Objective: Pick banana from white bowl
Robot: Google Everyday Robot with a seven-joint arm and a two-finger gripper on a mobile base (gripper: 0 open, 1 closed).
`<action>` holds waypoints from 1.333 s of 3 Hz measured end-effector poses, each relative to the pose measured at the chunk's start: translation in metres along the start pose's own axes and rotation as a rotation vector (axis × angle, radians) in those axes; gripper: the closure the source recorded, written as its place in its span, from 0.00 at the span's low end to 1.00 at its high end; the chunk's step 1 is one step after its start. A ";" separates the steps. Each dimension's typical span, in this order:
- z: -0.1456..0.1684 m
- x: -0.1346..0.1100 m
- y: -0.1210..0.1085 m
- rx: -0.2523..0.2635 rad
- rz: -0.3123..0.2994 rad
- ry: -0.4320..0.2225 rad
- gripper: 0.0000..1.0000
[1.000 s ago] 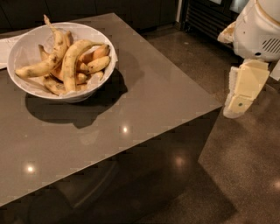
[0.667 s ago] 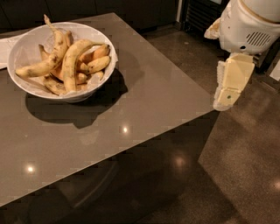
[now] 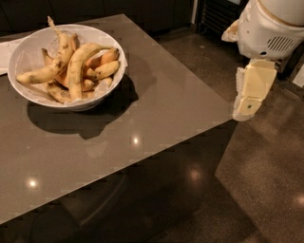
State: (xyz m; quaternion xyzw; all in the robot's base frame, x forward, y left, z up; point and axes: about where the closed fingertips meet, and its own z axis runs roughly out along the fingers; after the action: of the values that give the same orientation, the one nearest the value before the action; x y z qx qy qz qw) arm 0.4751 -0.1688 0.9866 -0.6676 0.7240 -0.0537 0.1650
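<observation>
The white bowl (image 3: 24,53) stands at the far left of the grey table (image 3: 161,109). It holds several bananas. The banana (image 3: 76,66), long, strongly curved and pale yellow, arches over the middle of the pile. Short orange-yellow bananas (image 3: 105,70) lie to its right. A slimmer spotted banana (image 3: 47,72) with a long thin stem lies to its left. My gripper (image 3: 245,110) hangs on the white arm at the right, pointing down, just beyond the table's right corner and far from the bowl. It holds nothing.
A white sheet (image 3: 6,51) lies under the bowl's left side at the table's edge. Dark glossy floor (image 3: 256,190) lies right of and in front of the table. Dark cabinets and a grille (image 3: 216,14) stand at the back.
My gripper and arm have moved a little to the left, closer to the table's right corner. The bowl and bananas have not moved.
</observation>
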 end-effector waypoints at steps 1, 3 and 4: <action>0.006 -0.018 -0.015 0.028 -0.060 0.004 0.00; 0.020 -0.059 -0.049 0.038 -0.200 -0.012 0.00; 0.020 -0.062 -0.050 0.040 -0.206 -0.015 0.00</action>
State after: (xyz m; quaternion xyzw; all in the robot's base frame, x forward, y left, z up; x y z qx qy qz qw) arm 0.5321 -0.1106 0.9931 -0.7355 0.6490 -0.0799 0.1774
